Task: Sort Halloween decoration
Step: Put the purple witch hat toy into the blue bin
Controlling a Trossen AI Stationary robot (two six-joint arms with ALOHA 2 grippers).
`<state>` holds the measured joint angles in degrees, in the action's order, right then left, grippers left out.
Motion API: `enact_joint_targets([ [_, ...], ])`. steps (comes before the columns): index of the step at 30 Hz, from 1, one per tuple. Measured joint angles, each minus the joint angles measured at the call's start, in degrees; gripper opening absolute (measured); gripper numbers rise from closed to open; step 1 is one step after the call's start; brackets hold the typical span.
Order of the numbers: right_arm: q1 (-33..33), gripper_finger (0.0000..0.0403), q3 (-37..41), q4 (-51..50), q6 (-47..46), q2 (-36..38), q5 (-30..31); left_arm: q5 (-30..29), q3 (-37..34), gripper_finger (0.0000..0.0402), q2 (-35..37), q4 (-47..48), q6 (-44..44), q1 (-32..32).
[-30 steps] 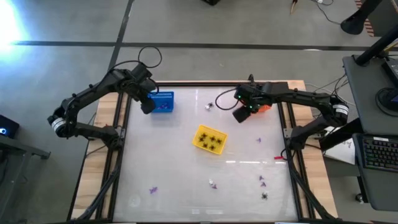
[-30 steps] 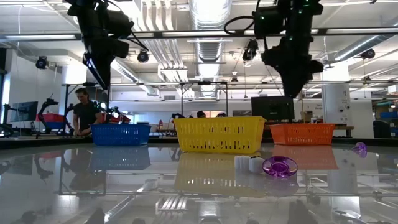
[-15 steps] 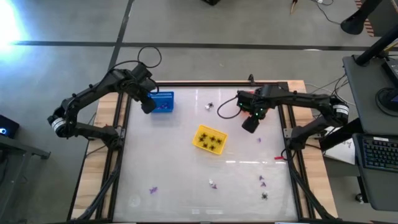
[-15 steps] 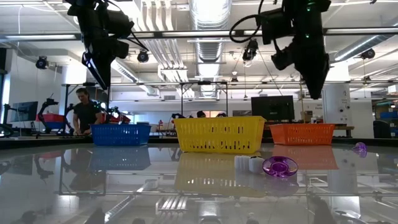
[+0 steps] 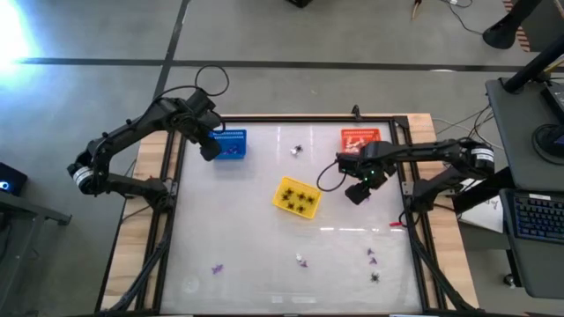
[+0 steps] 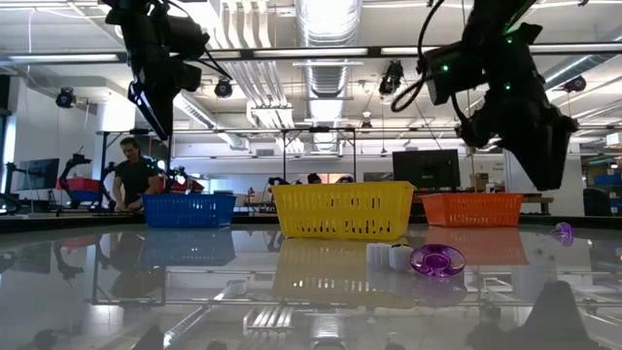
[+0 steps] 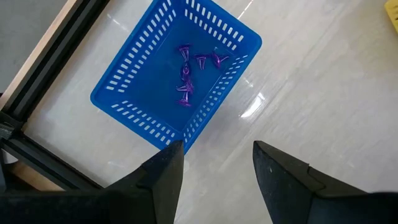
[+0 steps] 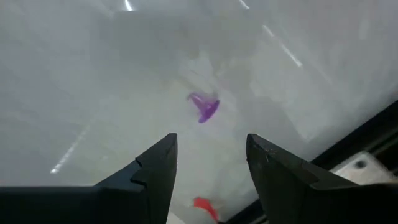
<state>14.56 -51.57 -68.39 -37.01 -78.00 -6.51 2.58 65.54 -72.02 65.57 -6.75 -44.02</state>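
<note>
High view findings: a glossy white bench point(image 5: 264, 229) carries three small square plastic lattice baskets. With the yellow basket point(image 5: 296, 196) as landmark: it holds several black spider pieces point(image 5: 302, 201). The blue basket point(image 5: 231, 145) lies up and left of it, holding purple cone-like pieces point(image 7: 185, 74). The orange basket point(image 5: 359, 139) lies up and right. A white piece point(image 5: 297, 151) sits above the landmark. Loose purple pieces point(image 5: 370, 256), one white piece point(image 5: 300, 260) and a black piece point(image 5: 374, 276) lie below it and well apart. The left tool point(image 5: 209, 151) hangs just beside the blue basket, fingers spread, empty. The right tool point(image 5: 354, 193) hovers right of the landmark, fingers parted, empty, above one purple piece point(image 8: 204, 107). No legible writing.
</note>
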Motion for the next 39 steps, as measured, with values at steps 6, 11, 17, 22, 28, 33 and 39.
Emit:
enact_joint_targets([
  [6, -1.35, 0.0185, 3.37, 3.69, -8.70, 0.00, 0.05, 0.01, 0.00, 0.0176, -0.01, -0.01, 0.01, -0.01],
  [11, -1.31, 0.0185, 5.55, 7.84, -12.29, 0.00, 0.05, 0.00, 0.00, 0.0176, 0.01, 0.00, 0.29, 0.01],
  [17, -1.31, 0.0184, 6.93, 9.50, -14.05, 0.00, 0.55, 0.00, 0.00, 0.0176, 0.01, 0.01, 0.67, 0.00],
  [22, -1.33, 0.0170, 8.01, 9.68, -14.92, 0.00, 0.60, 0.01, 0.00, 0.0176, 0.01, 0.01, 0.88, -0.01],
  [28, -1.31, 0.0147, 10.53, 12.78, -15.67, 0.00, 0.53, 0.01, 0.00, 0.0176, 0.01, 0.01, 1.33, 0.00],
  [33, -1.31, 0.0139, 12.07, 14.28, -15.68, 0.01, 0.53, 0.01, 0.00, 0.0176, 0.01, 0.03, 1.82, 0.01],
  [39, -1.31, 0.0122, 13.84, 17.24, -16.39, 0.14, 0.28, 0.01, 0.00, 0.0176, 0.01, 0.03, 1.85, -0.01],
])
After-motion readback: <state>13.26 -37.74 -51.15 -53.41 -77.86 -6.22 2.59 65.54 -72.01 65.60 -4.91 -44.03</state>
